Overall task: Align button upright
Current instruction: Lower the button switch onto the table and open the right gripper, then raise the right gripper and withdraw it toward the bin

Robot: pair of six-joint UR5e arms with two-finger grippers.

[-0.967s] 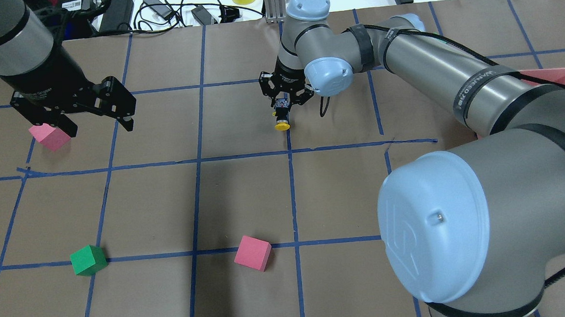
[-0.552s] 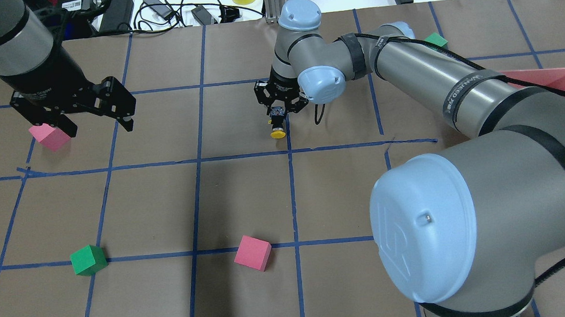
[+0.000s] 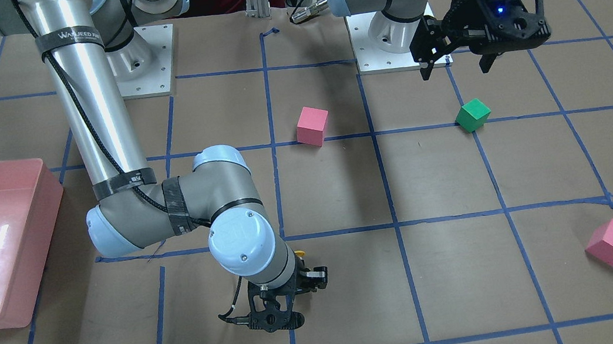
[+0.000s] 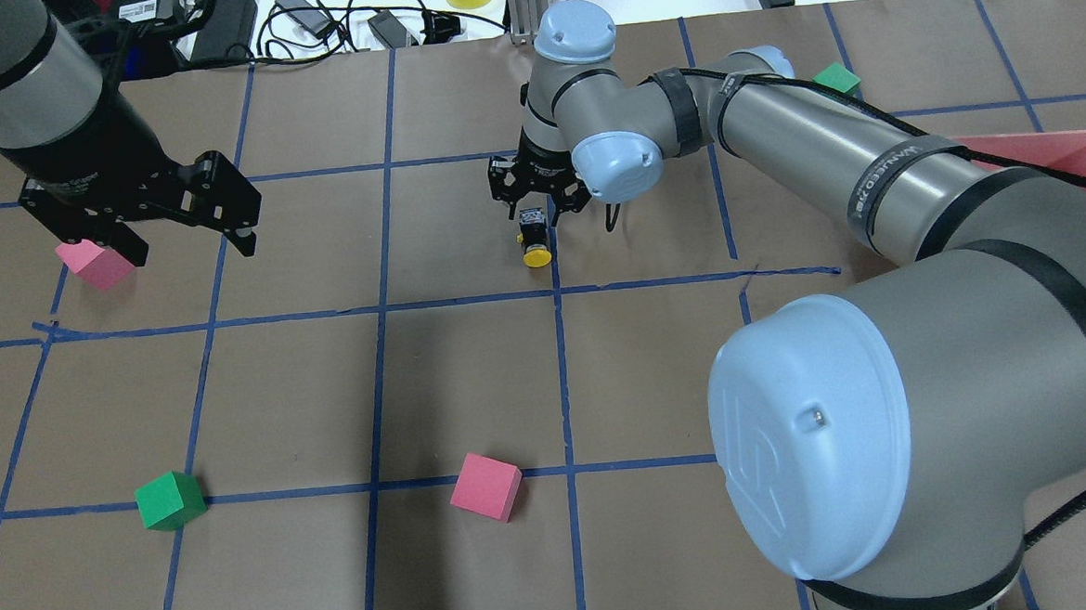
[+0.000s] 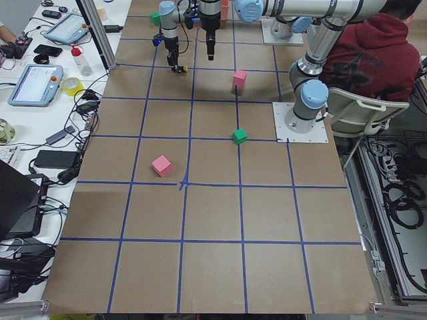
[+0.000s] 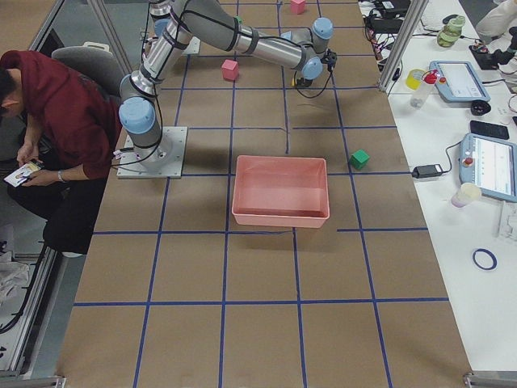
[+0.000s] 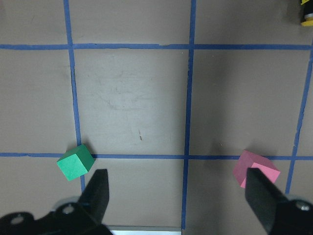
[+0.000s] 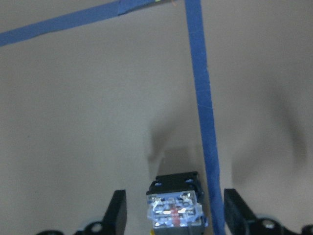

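The button rests on the brown paper by a blue tape line, its yellow cap toward the robot and its grey-black base toward my right gripper. In the right wrist view the base sits between the two fingers with a gap on each side, so the jaws are open and not touching it. In the front view only the yellow cap shows behind the wrist. My left gripper is open and empty, hovering far to the left above the table.
A pink cube lies beyond the left gripper. A green cube and another pink cube lie near the robot. A pink bin stands on the right arm's side, with a green cube beyond it.
The right gripper moved left and down with the button held in it. Its jaws now stand apart from the button's base. The left arm has not moved.
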